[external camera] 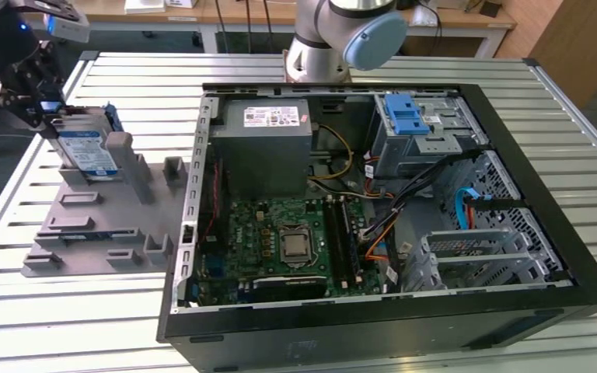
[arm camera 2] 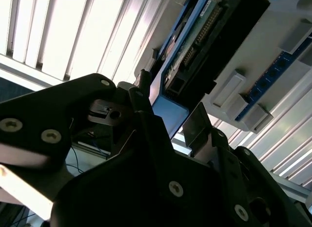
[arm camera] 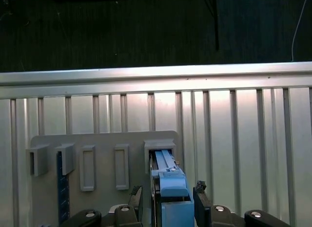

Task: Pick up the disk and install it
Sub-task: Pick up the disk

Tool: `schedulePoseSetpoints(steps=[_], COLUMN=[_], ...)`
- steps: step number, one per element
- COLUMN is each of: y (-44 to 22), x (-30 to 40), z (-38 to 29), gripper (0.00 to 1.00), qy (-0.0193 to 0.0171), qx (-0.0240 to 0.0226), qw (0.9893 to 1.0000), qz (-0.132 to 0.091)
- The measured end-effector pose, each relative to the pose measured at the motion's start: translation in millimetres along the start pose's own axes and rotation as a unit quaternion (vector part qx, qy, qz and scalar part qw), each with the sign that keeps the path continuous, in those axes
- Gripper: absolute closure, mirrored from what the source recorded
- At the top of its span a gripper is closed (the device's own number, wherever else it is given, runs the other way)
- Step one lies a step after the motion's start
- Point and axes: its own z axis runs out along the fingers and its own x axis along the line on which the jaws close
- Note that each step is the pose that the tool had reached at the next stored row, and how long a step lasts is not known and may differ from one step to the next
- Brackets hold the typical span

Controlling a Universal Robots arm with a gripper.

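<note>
**Jaws around the standing disk**

Nearest in the exterior view is the slatted metal tabletop [external camera: 71,318]. On it lies a big black computer case [external camera: 382,330] with its side off. Inside the case, the green board [external camera: 277,241] sits at the near end. Farther back are the grey power box [external camera: 267,132] and a silver cage with a blue latch [external camera: 407,116].

On the exterior view's left, just beside the case, a grey holder [external camera: 102,217] with many slots lies flat on the tabletop. Its near part holds one thin memory stick.

The disk [external camera: 81,155] stands upright in a slot at the far end of the holder. It has not gone into the case. Its white-and-blue label faces the near side.

The gripper [external camera: 41,115] is at the top end of the disk. In the first wrist view the gripper [arm camera: 168,195] has its jaws spread, one on each side of the disk [arm camera: 168,163] and its blue frame. A thin dark gap shows between one jaw and the disk, so the jaws are not squeezing it. In the second wrist view the gripper [arm camera 2: 169,107] has the blue end of the disk [arm camera 2: 192,42] between its jaws too.

Farthest back, the robot arm [external camera: 335,39] stands at the far edge of the tabletop, behind the case.
</note>
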Motion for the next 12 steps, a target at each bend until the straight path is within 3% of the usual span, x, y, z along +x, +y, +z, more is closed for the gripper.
schedulePoseSetpoints(steps=[2, 3, 12], y=[0.0, 0.0, 0.0], x=[0.0, 0.1, 0.0], z=[0.9, 1.3, 1.8], gripper=[0.48, 0.55, 0.55], qy=[0.0001, 0.0002, 0.0011], qx=[0.0000, 0.0000, 0.0001], qw=[1.0000, 1.0000, 1.0000], qz=[0.000, 0.000, 0.000])
